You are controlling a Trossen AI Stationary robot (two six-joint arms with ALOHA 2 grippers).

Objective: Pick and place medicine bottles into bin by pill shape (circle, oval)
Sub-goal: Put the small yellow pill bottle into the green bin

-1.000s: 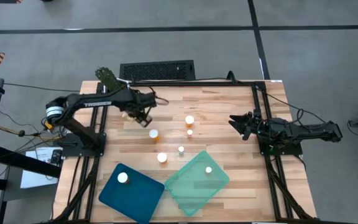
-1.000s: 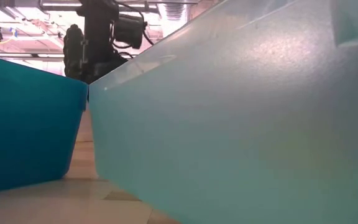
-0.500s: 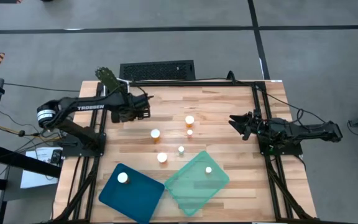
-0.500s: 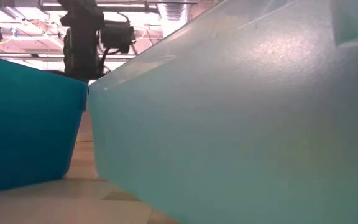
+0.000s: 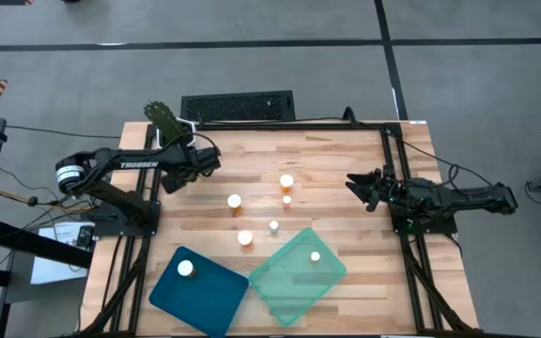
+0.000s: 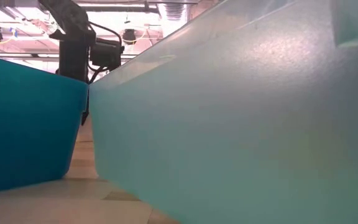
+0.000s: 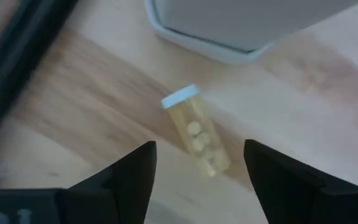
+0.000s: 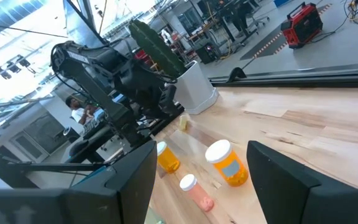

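Note:
My left gripper (image 7: 197, 180) stands open at the table's far left, pointing steeply down. Below it a small yellowish medicine bottle (image 7: 197, 138) with a white cap lies on its side on the wood. The fingers stand on either side of the bottle, clear of it. In the high view that arm (image 5: 172, 169) hides the bottle. More medicine bottles stand upright mid-table (image 5: 235, 201) (image 5: 286, 181) (image 5: 244, 238). One stands in the blue bin (image 5: 186, 268), one in the teal bin (image 5: 315, 255). My right gripper (image 5: 357, 185) waits open at the table's right edge.
A white pot (image 7: 241, 25) with a green plant (image 5: 162, 120) stands just beyond the lying bottle. A black mesh-topped panel lies past the far edge. The blue bin (image 5: 205, 296) and the teal bin (image 5: 289, 282) sit at the near edge and fill the low view.
My left gripper has shifted a little further toward the table's left edge, near the plant pot, sinking lower. It has also rolled about its own pointing line. My right arm has kept still.

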